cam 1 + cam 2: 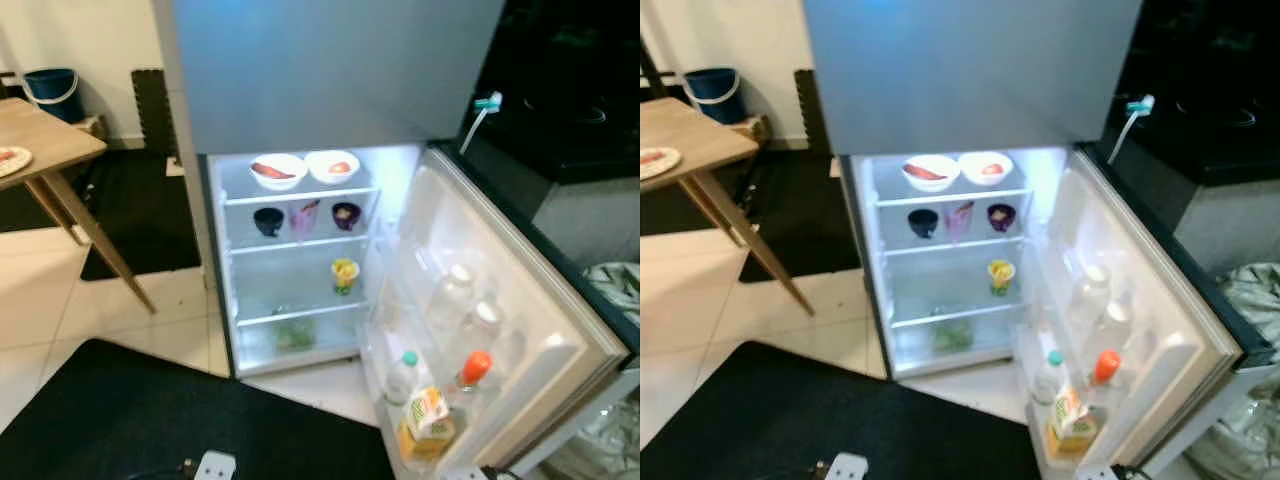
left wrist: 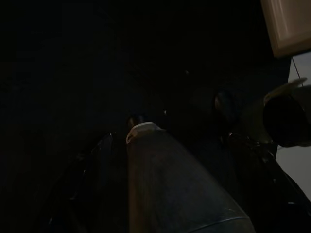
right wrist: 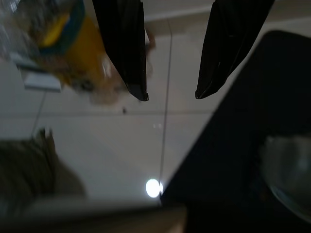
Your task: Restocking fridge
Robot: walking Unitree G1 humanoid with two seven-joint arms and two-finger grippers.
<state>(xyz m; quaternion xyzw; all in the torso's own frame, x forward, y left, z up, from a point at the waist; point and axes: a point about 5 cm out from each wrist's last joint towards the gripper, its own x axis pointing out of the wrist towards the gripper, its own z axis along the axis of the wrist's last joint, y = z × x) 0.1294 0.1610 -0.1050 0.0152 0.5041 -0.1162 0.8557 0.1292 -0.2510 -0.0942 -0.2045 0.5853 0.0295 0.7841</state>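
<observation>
Currently, fridge [image 1: 300, 260]: lower compartment lit, its door [image 1: 500, 300] swung wide toward the robot's right.
Top shelf: two white bowls [image 1: 278, 170] side by side, each with something reddish inside.
Second shelf: a dark cup [image 1: 268, 221], a pink cup [image 1: 304, 218] and a purple cup [image 1: 346, 215] in a row.
Third shelf: one yellow cup [image 1: 344, 275] near the door side.
Bottom drawer: something green [image 1: 295, 333], too blurred to name.
Door rack: a clear bottle with a green cap [image 1: 403, 378], a bottle with an orange cap [image 1: 474, 368] and a juice carton [image 1: 428, 415] in the lowest rack; two pale jars higher up.
Surroundings: wooden table [image 1: 45, 140] at far left, black mat [image 1: 150, 420] on the tiled floor in front.
Right end effector [image 3: 167, 92]: fingers apart, holding nothing, hanging over pale floor tiles beside the mat's edge.
Left end effector: its view is very dark; cannot tell whether the fingers are apart or together.
Stage, as judged: facing the fridge, nothing visibly in hand to stock.
Risk: stepping onto the mat's edge could trip the robot; an arm swung near the open door could knock the carton or bottles from the low rack.
</observation>
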